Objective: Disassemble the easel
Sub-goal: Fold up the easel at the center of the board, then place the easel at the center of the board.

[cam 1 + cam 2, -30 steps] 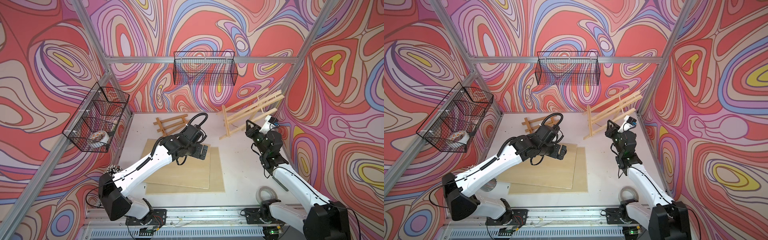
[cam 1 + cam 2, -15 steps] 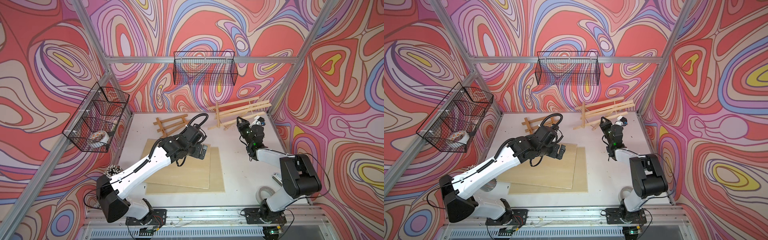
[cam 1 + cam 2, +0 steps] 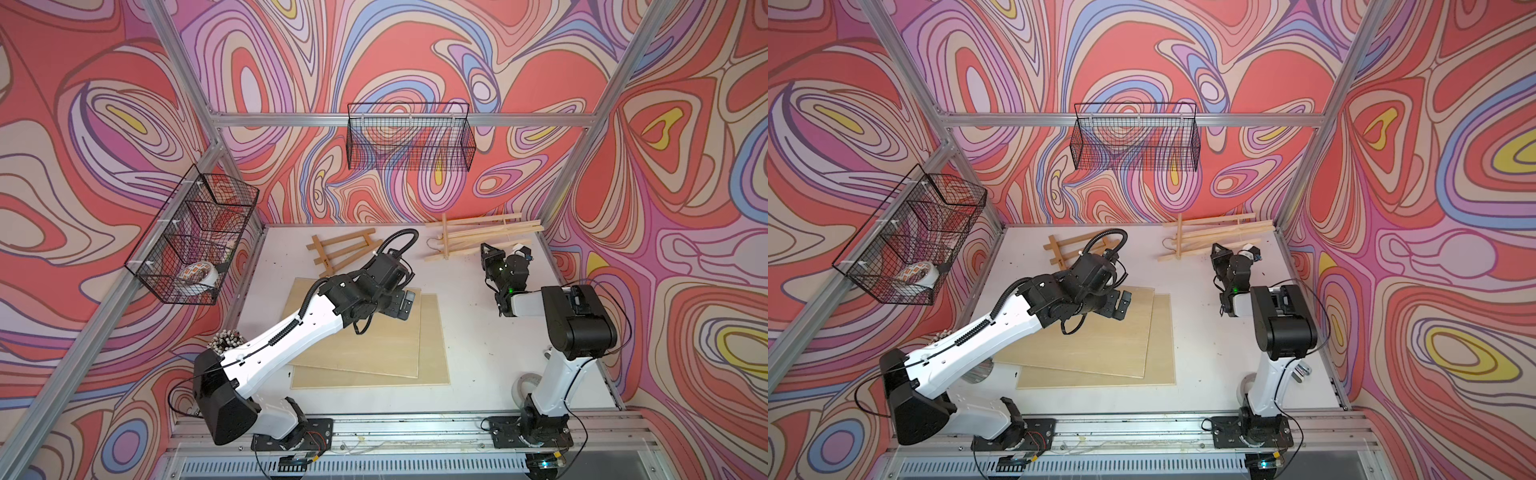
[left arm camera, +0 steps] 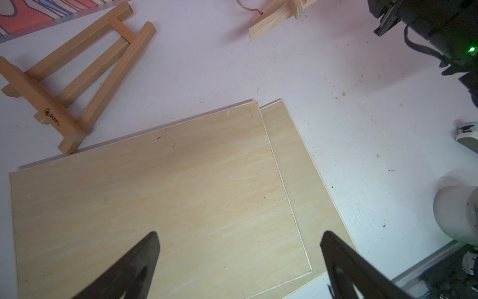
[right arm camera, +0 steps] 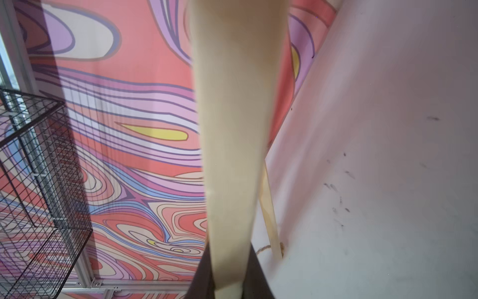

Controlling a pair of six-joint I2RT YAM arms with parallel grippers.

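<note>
Table (image 3: 478,332), seen from the front.
- Centre: upper board (image 3: 374,345) lies skewed on lower board (image 3: 434,353), which sticks out at the right and front.
- Behind the boards, left of centre: small easel (image 3: 340,253), flat, one foot just beside the upper board's back edge.
- Back right, along the wall: large easel (image 3: 478,237), being lowered by the right gripper.
- Left gripper (image 3: 403,305) over the upper board's back right corner.
- Right gripper (image 3: 487,249) at the large easel's near side (a slat sits between its fingers in the right wrist view).
- Back basket (image 3: 409,141) on the rear wall.
- Side basket (image 3: 195,245) on the left wall, tape roll (image 3: 197,272) in its front compartment.
</note>
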